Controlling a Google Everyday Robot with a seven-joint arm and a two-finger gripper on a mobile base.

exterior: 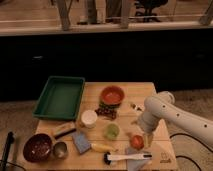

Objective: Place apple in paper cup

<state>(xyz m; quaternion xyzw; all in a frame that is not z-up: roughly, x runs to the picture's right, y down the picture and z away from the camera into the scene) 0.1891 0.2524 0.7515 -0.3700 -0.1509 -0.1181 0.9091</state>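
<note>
The apple is a small red-orange fruit on the wooden table, near the front right. My gripper hangs from the white arm right beside the apple on its right, very close to it. The paper cup is white with a round rim and stands upright at the table's middle left, well to the left of the apple. The translucent green cup stands between the apple and the paper cup.
A green tray lies at the back left. An orange-red bowl sits at the back middle. A dark bowl, a metal cup, a blue sponge, a banana and a white brush lie along the front.
</note>
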